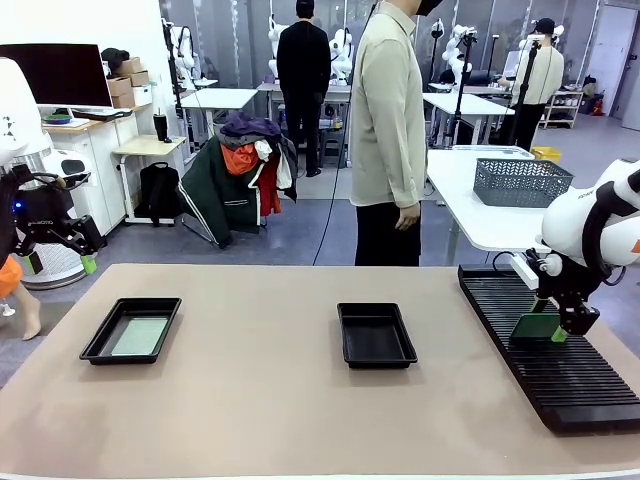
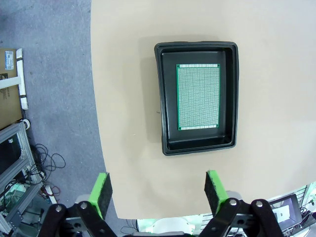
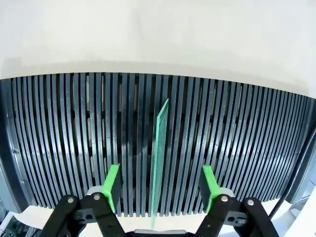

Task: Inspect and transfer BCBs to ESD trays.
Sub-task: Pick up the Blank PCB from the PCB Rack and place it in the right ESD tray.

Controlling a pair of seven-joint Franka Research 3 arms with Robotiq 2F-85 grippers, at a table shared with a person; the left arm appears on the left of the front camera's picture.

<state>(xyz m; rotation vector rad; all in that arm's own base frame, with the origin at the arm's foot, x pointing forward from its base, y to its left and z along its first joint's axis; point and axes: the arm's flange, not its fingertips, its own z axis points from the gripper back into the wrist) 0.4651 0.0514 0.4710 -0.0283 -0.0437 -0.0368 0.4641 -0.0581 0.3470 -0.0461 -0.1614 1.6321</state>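
Front view: the right gripper, lower right, straddled an upright BCB in the rack. Left wrist view: the left gripper hung wide above a flat BCB lying in its ESD tray. Right wrist view: the pads flanked the upright BCB without touching it, seemingly poised to pick.

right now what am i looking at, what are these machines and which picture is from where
These are two robot arms at a table. The wide picture looks across it from between them, toward a person opposite. The other two come from wrist cameras, looking along the green-padded fingers. The left end effector hangs open above a black tray holding a green board; a second tray sits empty. The right end effector is open around another board standing on edge in the slotted rack, not gripping it.
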